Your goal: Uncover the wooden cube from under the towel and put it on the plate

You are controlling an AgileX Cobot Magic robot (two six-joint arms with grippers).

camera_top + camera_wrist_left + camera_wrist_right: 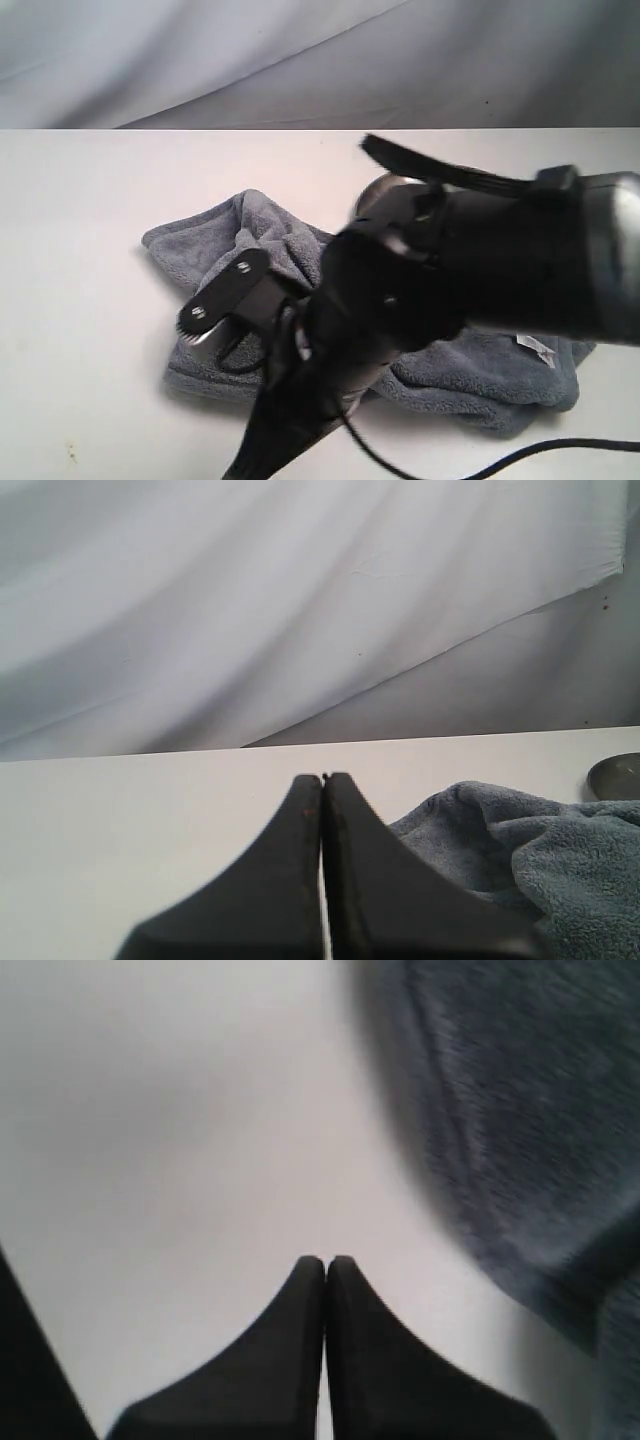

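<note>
Blue-grey fleece hides the wooden cube entirely: the towel (255,228) lies bunched on the white bench (80,250), and the cube shows in no view, so where under the folds it sits cannot be told. The right gripper (326,1260) hangs over bare bench just beside the towel's edge, jaws pressed together. The left gripper (323,780) faces the towel from the side, jaws likewise together. The likely trouble is a blind pinch. The jaws must part first, and a pull on thick cloth could drag the cube along, roll it off the bench, or knock it into the plate (615,777) just beyond the towel. The arm also blocks much of the exterior view.
</note>
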